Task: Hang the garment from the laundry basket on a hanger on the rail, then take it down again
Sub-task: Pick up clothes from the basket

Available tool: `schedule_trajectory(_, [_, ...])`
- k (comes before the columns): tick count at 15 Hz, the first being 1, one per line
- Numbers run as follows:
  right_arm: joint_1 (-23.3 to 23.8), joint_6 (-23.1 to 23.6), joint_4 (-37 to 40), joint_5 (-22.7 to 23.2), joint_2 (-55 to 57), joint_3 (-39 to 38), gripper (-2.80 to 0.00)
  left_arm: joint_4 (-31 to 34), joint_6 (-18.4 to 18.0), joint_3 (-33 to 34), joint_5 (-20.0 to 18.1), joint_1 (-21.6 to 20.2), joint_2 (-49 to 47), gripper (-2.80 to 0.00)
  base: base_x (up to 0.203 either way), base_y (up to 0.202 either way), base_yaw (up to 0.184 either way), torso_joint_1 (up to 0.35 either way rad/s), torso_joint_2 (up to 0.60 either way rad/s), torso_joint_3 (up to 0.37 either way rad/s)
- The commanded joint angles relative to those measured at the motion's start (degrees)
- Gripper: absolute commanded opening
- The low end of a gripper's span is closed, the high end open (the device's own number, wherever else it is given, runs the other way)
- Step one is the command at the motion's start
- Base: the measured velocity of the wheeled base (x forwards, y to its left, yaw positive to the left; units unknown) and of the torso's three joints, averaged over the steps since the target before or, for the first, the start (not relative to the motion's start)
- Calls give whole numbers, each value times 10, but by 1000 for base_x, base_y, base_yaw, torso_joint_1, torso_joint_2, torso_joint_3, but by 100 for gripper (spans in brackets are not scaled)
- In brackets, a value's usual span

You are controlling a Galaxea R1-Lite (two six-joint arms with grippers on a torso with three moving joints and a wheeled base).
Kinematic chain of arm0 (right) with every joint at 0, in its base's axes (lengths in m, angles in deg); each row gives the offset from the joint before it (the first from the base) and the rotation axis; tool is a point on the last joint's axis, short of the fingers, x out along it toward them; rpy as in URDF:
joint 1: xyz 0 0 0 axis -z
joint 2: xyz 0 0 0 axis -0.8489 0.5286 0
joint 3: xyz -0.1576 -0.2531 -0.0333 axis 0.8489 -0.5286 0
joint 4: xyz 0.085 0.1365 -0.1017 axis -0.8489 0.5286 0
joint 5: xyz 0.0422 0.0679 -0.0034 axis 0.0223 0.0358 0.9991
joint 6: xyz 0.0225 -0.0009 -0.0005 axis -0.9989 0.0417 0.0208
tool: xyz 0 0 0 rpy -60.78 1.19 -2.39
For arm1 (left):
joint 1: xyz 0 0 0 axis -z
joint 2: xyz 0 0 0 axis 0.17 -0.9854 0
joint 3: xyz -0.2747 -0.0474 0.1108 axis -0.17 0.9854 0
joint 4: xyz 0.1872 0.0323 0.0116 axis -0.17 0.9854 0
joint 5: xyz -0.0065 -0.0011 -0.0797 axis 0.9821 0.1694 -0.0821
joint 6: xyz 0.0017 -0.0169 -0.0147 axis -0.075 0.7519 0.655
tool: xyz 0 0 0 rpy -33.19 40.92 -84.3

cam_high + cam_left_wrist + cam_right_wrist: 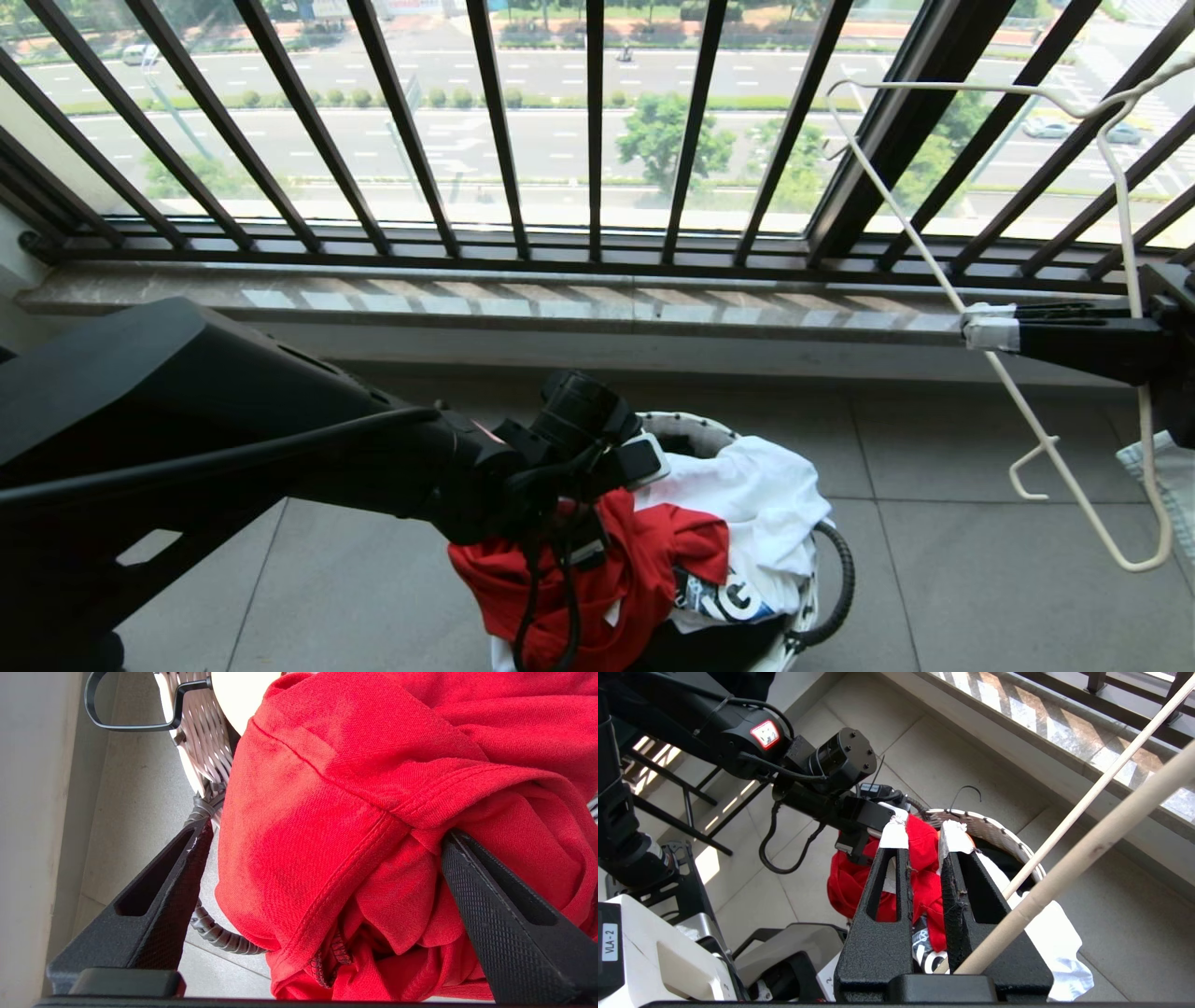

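Tiled balcony floor by barred window: left gripper [322,868] fingers spread wide around red garment [597,579] heaped in laundry basket [695,429], right gripper [988,329] fingers clamped on white hanger [896,201] held aloft; risk of snagging white garment [756,504] through overbroad pinch.

My left arm [187,439] is a broad matte-black shell narrowing toward a cylindrical black wrist motor [843,758] at about three o'clock from it, its flat cap ringed with small screws. A red-and-white square sticker [764,734] sits on the joint housing beside it, and looped black cables [784,844] hang beneath. The left gripper [322,872] has black wedge-shaped fingers [159,900] with hollow slots and a knurled diamond-textured inner face. The right gripper [924,835] is the same black build, its tips wrapped in white tape. My white base casing [649,961] carries a "VLA-2" label [609,941].
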Motion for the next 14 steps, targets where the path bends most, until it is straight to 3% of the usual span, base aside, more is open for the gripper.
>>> schedule_trajectory(1, [0, 1, -1, 3, -2, 1, -280, -1, -1, -6, 1, -1, -2, 0, 0, 0, 0, 0, 0, 0])
schedule_trajectory(9, [-2, -1, -22, 3, 7, 0, -280, 53, -2, 16, 0, -4, 81, 0, 0, 0, 0, 0, 0, 0])
schedule_trajectory(14, [-2, -1, -23, 3, 6, 0, -280, 53, -4, 14, 2, -23, 55, 0, 0, 0, 0, 0, 0, 0])
